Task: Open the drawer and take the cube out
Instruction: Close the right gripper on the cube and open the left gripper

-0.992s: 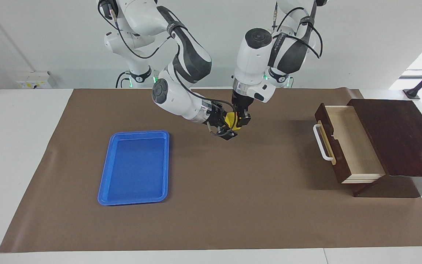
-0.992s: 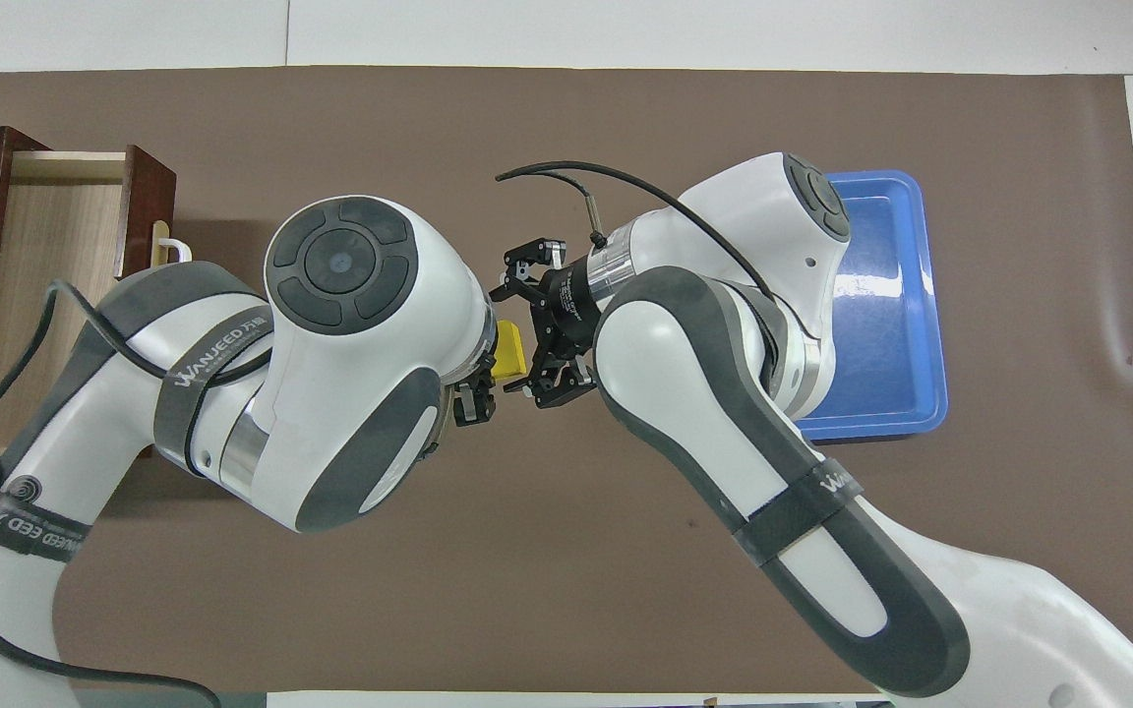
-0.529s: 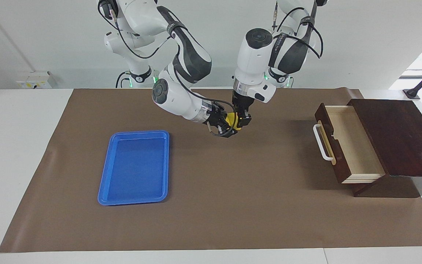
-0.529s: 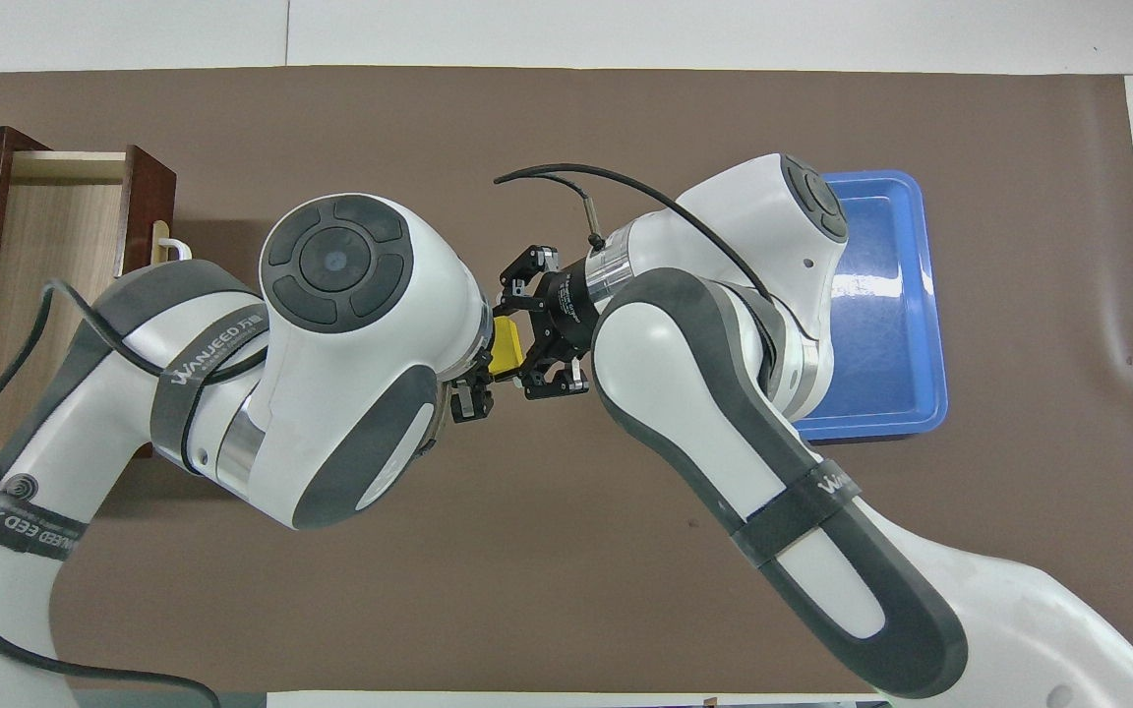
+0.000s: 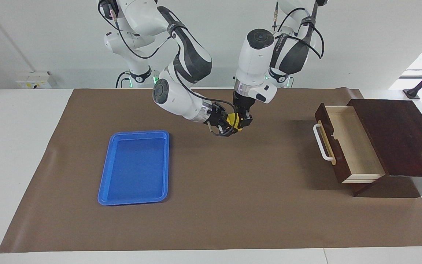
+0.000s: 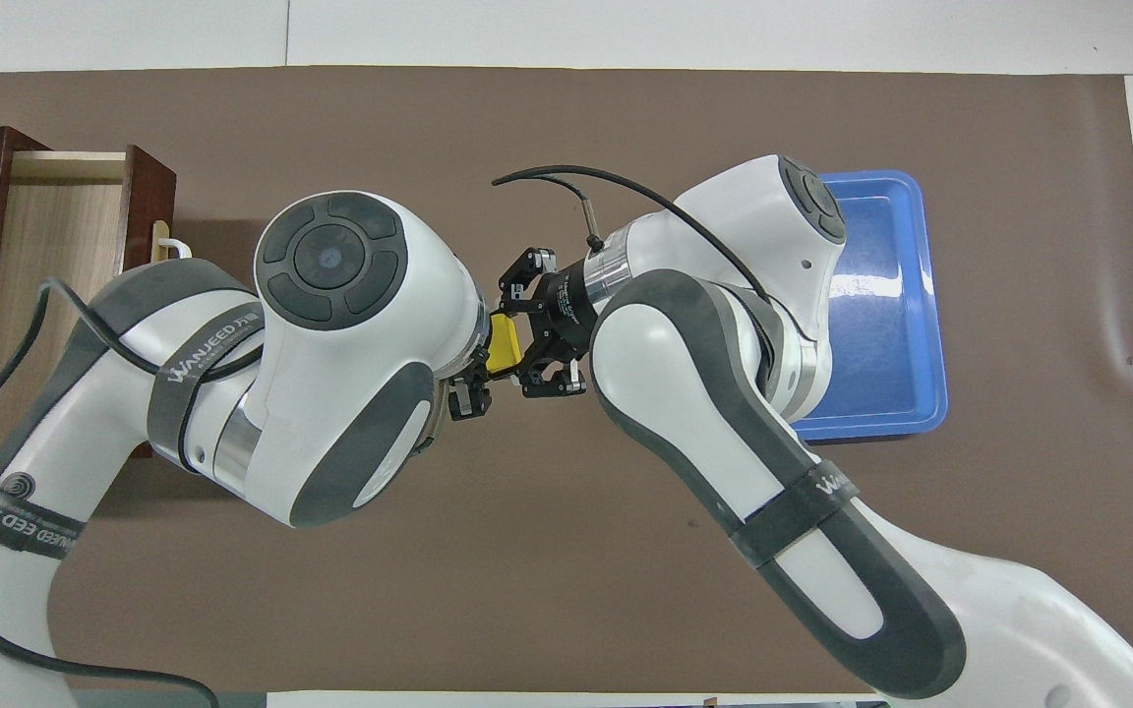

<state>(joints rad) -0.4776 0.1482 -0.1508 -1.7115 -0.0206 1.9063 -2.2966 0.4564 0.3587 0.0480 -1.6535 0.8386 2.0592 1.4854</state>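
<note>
The small yellow cube hangs in the air over the middle of the brown mat, between both hands. My left gripper points straight down and is shut on it from above. My right gripper comes in sideways from the tray's end and is shut on the same cube. In the overhead view the left wrist hides most of the left gripper; the right gripper shows beside the cube. The dark wooden drawer stands pulled out at the left arm's end, its pale inside bare.
A blue tray lies on the mat toward the right arm's end. The drawer's dark box sits at the mat's edge, its white handle facing the middle. The brown mat covers most of the table.
The right gripper, wide open a second ago, has closed its fingers onto the cube. Both hands with the cube have drifted slightly sideways. The left grip is unchanged.
</note>
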